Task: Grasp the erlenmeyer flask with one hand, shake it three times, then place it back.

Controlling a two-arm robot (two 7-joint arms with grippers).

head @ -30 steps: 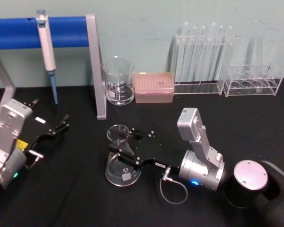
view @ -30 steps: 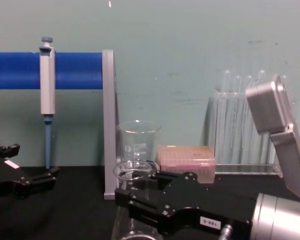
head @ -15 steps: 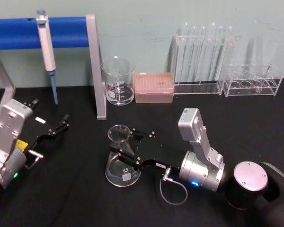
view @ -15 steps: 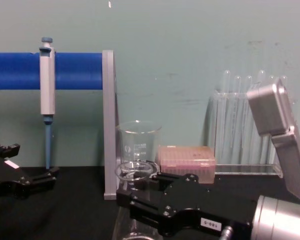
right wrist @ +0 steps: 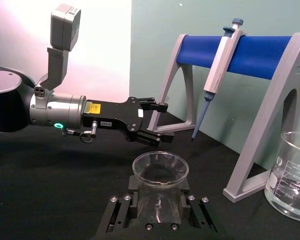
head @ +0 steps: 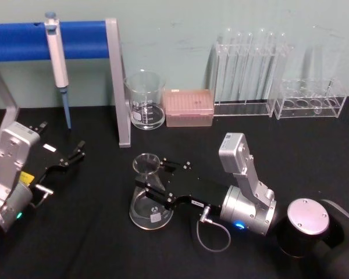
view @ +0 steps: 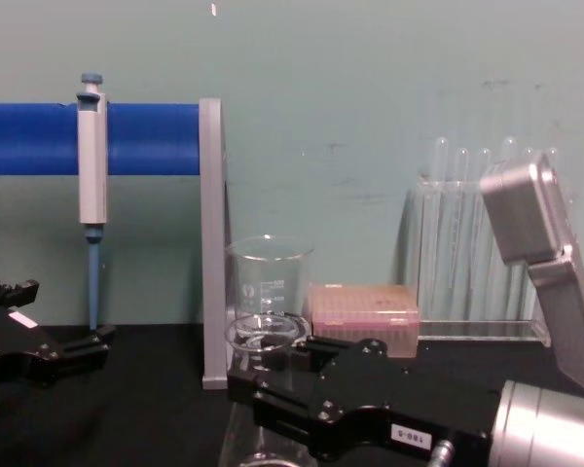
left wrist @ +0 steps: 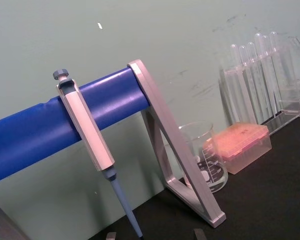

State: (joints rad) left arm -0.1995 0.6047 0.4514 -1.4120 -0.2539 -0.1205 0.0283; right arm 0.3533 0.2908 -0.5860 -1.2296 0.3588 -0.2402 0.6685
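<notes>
Head view: I'm seeing the right end effector (head: 150,174) pinching the erlenmeyer flask (head: 144,212) at its neck, upright, mid worktop (head: 93,238), nearer than the beaker (head: 145,99); left end effector (head: 63,136) sitting spread at left.

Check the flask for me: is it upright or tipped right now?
Upright. The erlenmeyer flask has its rim facing straight up and its wide base looks flat on the table, neck between the right gripper fingers.
</notes>
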